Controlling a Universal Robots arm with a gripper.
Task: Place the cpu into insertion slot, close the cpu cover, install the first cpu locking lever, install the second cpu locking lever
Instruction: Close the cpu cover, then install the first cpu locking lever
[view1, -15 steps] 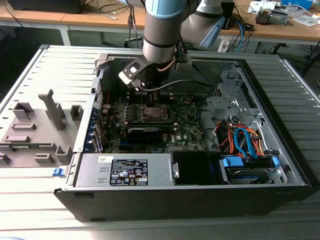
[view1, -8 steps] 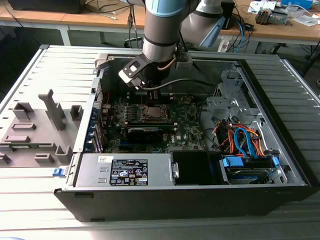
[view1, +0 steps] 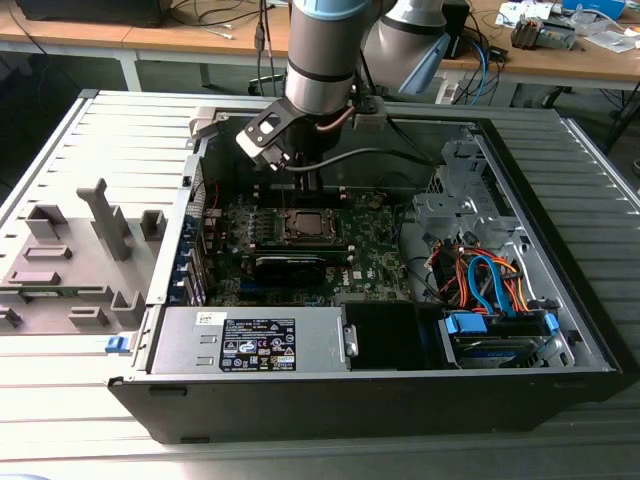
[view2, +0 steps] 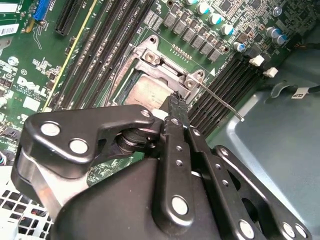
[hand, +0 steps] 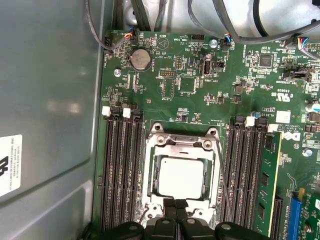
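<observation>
Clearly saw dull silver-grey sq. cpu (hand: 181, 176) lying flat w/in cpu cover (hand: 181, 148) window; found hand (hand: 176, 206) pinched closed.

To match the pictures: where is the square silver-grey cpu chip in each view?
Exterior view: the square silver-grey cpu chip lies on the green motherboard, under the arm.
First wrist view: chip between long black memory slots, beyond the black tool.
Second wrist view: chip partly hidden behind the tool.
Shared landmark: the tool tip by the chip.
</observation>
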